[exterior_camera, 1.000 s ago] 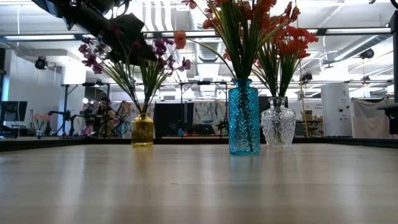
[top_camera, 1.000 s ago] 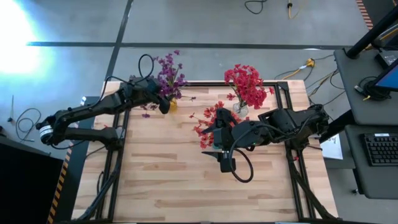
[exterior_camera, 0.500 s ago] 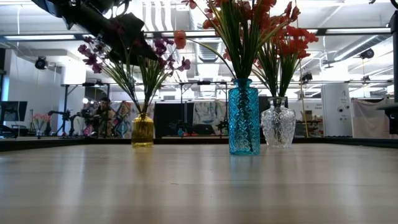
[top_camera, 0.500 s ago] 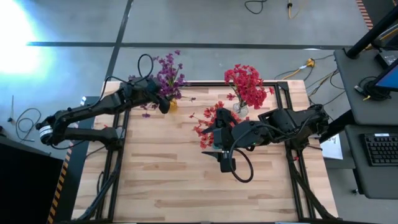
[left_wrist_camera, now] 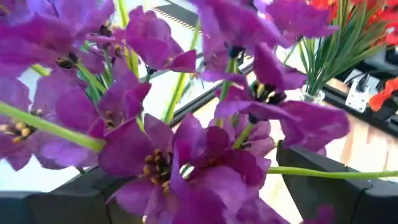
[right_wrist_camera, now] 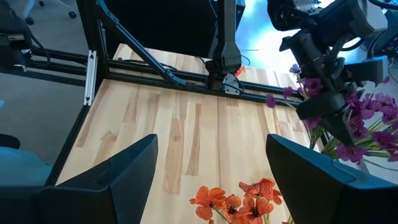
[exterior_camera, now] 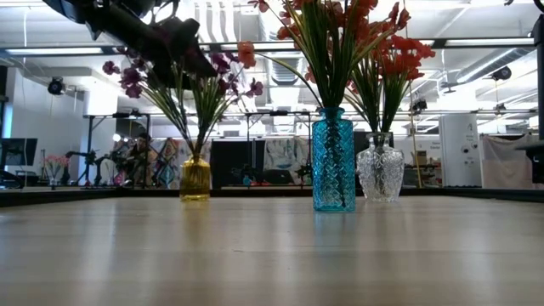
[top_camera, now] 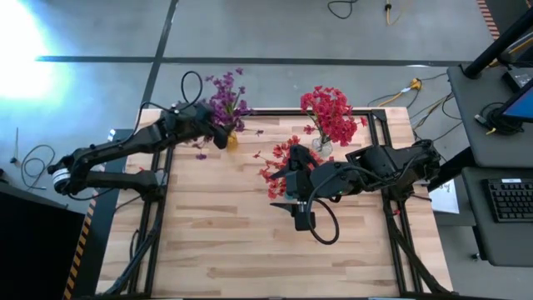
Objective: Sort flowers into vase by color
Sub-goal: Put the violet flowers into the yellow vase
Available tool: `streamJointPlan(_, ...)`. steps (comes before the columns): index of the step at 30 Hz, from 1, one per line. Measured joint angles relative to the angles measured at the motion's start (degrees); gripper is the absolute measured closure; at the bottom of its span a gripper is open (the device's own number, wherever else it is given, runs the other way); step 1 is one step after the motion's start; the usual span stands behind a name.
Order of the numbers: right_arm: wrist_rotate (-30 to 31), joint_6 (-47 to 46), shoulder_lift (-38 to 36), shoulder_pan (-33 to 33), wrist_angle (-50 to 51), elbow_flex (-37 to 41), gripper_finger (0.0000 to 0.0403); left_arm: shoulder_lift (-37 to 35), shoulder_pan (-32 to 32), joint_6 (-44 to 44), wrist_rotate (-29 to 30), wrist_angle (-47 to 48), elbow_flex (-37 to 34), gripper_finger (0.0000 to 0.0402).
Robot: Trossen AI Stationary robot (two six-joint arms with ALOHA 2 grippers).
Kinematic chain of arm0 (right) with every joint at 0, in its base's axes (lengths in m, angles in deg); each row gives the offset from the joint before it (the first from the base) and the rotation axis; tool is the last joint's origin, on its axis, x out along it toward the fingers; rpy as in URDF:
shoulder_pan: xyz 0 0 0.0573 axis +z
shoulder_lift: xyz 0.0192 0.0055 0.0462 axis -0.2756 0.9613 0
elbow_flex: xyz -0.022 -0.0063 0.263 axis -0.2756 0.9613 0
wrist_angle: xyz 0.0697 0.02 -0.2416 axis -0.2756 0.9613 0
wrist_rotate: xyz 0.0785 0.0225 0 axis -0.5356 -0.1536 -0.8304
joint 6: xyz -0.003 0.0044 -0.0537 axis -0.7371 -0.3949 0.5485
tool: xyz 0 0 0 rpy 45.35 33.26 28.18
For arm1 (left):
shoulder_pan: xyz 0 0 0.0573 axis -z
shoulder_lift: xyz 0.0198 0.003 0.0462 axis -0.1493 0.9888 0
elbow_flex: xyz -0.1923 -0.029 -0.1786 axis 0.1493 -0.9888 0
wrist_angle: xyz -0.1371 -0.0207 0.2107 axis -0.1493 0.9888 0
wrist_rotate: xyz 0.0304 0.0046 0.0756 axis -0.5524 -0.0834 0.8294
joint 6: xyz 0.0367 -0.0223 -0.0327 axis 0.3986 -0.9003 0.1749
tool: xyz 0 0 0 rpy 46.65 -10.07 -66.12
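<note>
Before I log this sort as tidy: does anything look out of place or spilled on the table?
Nothing stands out. Purple flowers stand in the yellow vase, red flowers in the clear vase and blue vase, all upright. The left pincer is beside the purple flowers.

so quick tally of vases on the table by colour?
yellow vase: 1
blue vase: 1
clear vase: 1
total: 3
</note>
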Motion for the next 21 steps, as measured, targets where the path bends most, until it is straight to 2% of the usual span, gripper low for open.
streamJointPlan(7, 0.0, -0.1, 0.0, 0.0, 0.0, 0.0, 0.0110, -1.0, 0.0, 1.6, 0.0, -1.8, 0.0, 0.0088)
streamJointPlan(14, 0.0, -0.5, 0.0, 0.0, 0.0, 0.0, 0.0110, -1.1, 0.0, 12.7, -0.1, -1.8, 0.0, 0.0088)
streamJointPlan(21, 0.0, -0.5, 0.0, 0.0, 0.0, 0.0, 0.0110, -0.6, 0.1, 16.6, -0.2, -1.6, 0.0, 0.0088)
